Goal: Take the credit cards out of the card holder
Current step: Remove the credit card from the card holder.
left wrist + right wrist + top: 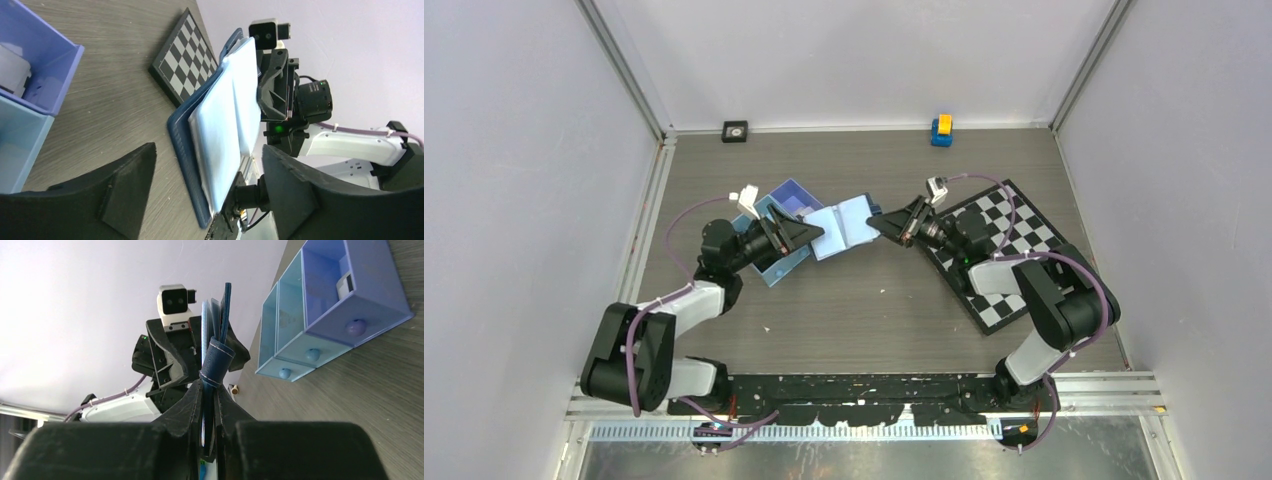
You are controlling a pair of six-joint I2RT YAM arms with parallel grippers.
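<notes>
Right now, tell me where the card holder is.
Top view: the card holder is open at centre, its right edge pinched by the right tool, between the blue tray and the checkerboard.

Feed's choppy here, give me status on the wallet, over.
Right gripper shut on the wallet edge. Left gripper open, facing the opened wallet. No cards in sight. Nothing in between.
</notes>
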